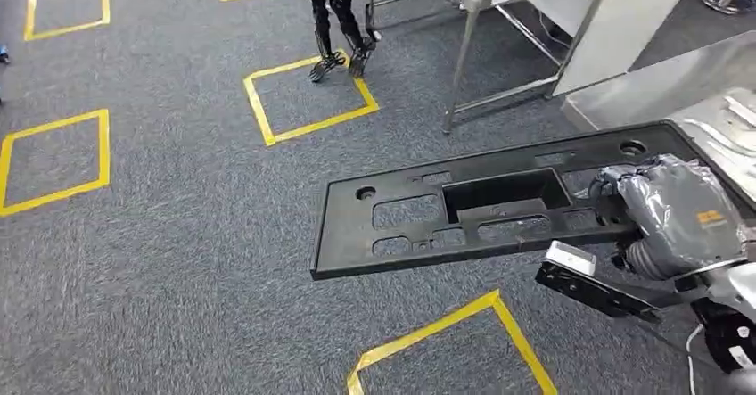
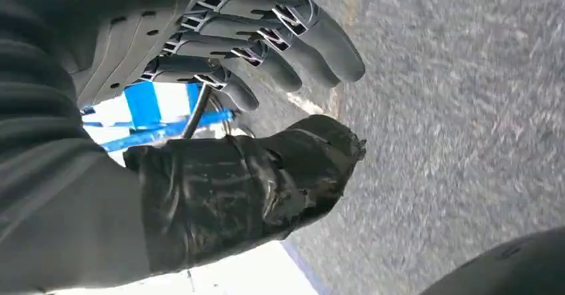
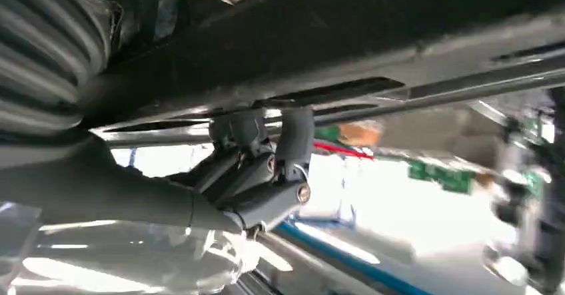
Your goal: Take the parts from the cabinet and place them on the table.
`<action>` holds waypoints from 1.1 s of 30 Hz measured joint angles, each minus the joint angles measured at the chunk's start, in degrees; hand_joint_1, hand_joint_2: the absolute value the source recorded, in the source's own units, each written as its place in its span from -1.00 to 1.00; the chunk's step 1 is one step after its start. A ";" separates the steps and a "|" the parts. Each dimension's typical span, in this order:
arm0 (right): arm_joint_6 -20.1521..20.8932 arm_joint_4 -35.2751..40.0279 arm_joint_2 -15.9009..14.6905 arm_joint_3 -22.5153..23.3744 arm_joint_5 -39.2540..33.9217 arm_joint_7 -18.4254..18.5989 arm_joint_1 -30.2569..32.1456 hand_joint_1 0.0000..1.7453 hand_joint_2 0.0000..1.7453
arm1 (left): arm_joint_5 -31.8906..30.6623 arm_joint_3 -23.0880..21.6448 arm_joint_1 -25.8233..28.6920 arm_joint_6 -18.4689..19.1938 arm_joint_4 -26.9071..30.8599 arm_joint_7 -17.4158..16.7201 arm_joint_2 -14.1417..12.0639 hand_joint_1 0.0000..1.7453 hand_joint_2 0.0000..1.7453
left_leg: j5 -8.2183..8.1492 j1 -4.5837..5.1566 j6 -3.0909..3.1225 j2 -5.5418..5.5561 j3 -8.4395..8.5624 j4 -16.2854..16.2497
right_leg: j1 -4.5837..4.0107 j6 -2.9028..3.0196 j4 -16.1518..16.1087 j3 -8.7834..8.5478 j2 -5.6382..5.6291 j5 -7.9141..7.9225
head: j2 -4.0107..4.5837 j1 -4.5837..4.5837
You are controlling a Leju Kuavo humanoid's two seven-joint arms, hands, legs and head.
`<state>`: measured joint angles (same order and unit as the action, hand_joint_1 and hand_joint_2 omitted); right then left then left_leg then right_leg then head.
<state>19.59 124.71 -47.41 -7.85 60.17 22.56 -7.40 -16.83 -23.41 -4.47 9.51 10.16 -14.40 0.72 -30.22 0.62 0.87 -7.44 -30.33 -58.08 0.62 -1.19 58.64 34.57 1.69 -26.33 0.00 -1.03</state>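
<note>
A long flat black plastic part (image 1: pixel 464 208) with several cut-outs is carried level above the carpet, reaching to the left in the head view. My right hand (image 1: pixel 673 212) grips its right end, thumb side on top. From below, in the right wrist view, that hand's fingers (image 3: pixel 263 145) curl up against the part's underside (image 3: pixel 346 38). My left hand (image 2: pixel 266 75) hangs over the carpet, its fingers spread apart from the dark taped thumb (image 2: pixel 293 168), nothing between them.
A metal-legged table (image 1: pixel 499 3) stands ahead, with a white panel (image 1: pixel 624 20) to its right. Silver sheet-metal pieces (image 1: pixel 731 136) lie at the far right. Another robot's dark legs (image 1: pixel 339 20) stand on the grey carpet among yellow tape squares (image 1: pixel 308 96).
</note>
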 joint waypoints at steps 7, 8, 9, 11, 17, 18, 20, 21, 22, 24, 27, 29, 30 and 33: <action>0.06 0.55 0.42 0.41 -0.46 0.22 0.21 1.00 1.00 | -0.17 -0.02 0.22 0.04 0.00 0.00 -0.02 -1.00 1.00 | -6.87 -0.56 -0.74 6.94 -9.06 -17.90 | 0.26 1.20 -0.07 -0.18 -4.43 0.23 | 0.00 0.11; 0.06 0.55 0.46 0.41 -0.48 0.22 0.25 1.00 1.00 | -0.17 0.00 0.31 0.04 0.00 0.00 -0.04 -1.00 1.00 | -4.44 -0.56 -0.56 7.05 -8.03 -14.94 | 0.27 1.20 0.04 -0.18 -5.30 0.22 | 0.00 0.13; 0.06 0.55 0.48 0.41 -0.50 0.22 0.24 1.00 1.00 | -0.18 -0.02 0.31 0.02 0.00 0.00 -0.06 -1.00 1.00 | -1.72 -0.56 -0.36 7.44 -6.17 -10.48 | 0.34 1.19 0.16 -0.18 -6.10 0.21 | 0.00 0.13; 0.06 0.68 0.57 0.46 -0.50 0.29 0.26 1.00 1.00 | -0.18 0.00 0.29 0.00 0.00 0.00 -0.15 -1.00 1.00 | 1.20 -0.73 0.13 11.37 -2.89 -2.40 | 0.54 1.01 0.31 0.02 -7.41 0.13 | 0.00 0.11; -0.46 0.88 0.74 1.01 -1.82 1.23 1.05 1.00 1.00 | -0.35 0.00 -0.12 0.00 0.00 0.17 -0.02 -1.00 1.00 | 2.08 -0.84 1.81 8.91 -1.48 0.51 | 0.46 -1.08 1.09 1.59 -5.54 -0.34 | 0.00 -0.20; -0.99 0.88 0.90 1.44 -2.41 1.40 1.08 1.00 1.00 | -0.37 0.00 0.02 0.00 0.00 0.20 -0.04 -1.00 1.00 | 2.19 -0.79 2.04 8.28 -1.41 0.63 | 0.41 -1.39 4.12 2.78 -3.28 -2.46 | 0.00 -0.37; -2.30 0.85 1.31 2.30 -4.86 2.08 1.57 1.00 1.00 | -0.42 0.00 0.28 -0.07 0.00 0.22 -0.11 -1.00 1.00 | 2.14 -0.62 2.14 6.80 -1.56 0.61 | 0.65 -1.93 12.72 6.59 -2.21 -6.45 | 0.00 -0.37; -3.02 0.79 1.73 2.82 -6.78 2.49 1.97 1.00 1.00 | -0.50 0.00 0.36 -0.07 0.00 0.24 -0.13 -1.00 1.00 | 2.05 -0.62 2.21 6.00 -1.60 0.60 | 0.68 -2.12 15.68 7.94 -2.17 -7.28 | 0.00 -0.41; -3.45 0.66 2.29 3.66 -9.06 3.08 2.45 1.00 1.00 | -0.52 0.00 0.39 -0.04 0.00 0.33 -0.13 -1.00 1.00 | 1.99 -0.62 2.21 5.24 -1.60 0.58 | 0.72 -2.30 16.16 8.09 -2.12 -6.73 | 0.00 -0.39; -4.09 0.42 2.64 5.22 -11.78 3.72 3.30 1.00 1.00 | -0.57 0.00 0.32 0.00 0.00 0.44 -0.11 -1.00 1.00 | 1.75 -0.64 2.04 3.87 -1.47 0.48 | 0.82 -2.40 9.81 4.62 -1.61 -2.90 | 0.00 -0.41; -5.01 -0.24 2.95 8.21 -14.07 4.04 4.15 1.00 1.00 | -0.70 0.00 0.29 0.00 0.00 0.61 -0.09 -1.00 1.00 | 0.98 -0.08 1.08 2.30 -1.02 0.02 | -0.46 -1.46 -0.78 -0.93 3.23 -0.29 | 0.00 -0.41; -5.25 -0.76 3.15 10.01 -14.78 4.22 5.07 1.00 1.00 | -0.83 -0.02 0.29 0.00 0.00 0.61 -0.11 -1.00 1.00 | 0.74 -0.06 0.57 1.04 -0.75 0.13 | -0.40 -0.63 -0.62 -0.88 1.45 -0.18 | 0.00 -0.30; -5.27 -1.09 3.28 10.75 -14.91 4.29 5.49 1.00 1.00 | -0.90 -0.02 0.22 0.00 0.00 0.63 -0.11 -1.00 1.00 | 0.68 -0.09 0.41 0.34 -0.58 0.22 | -0.47 -0.40 -0.60 -0.72 0.72 -0.12 | 0.00 -0.26; -5.31 -1.48 3.32 12.15 -15.17 4.24 6.01 1.00 1.00 | -0.94 0.00 -0.01 0.00 0.00 0.66 -0.22 -1.00 1.00 | -2.34 -0.60 -0.57 4.90 -1.97 -3.58 | 0.27 0.68 -1.08 -0.94 -1.04 0.37 | 0.00 -0.02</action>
<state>14.27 123.23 -44.09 4.30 45.00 26.80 -1.39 -17.77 -23.41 -4.47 9.51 10.16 -13.75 0.50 -32.56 0.02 0.30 -2.54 -32.29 -61.66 0.89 -0.51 57.56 33.63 0.66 -25.96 0.00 -1.05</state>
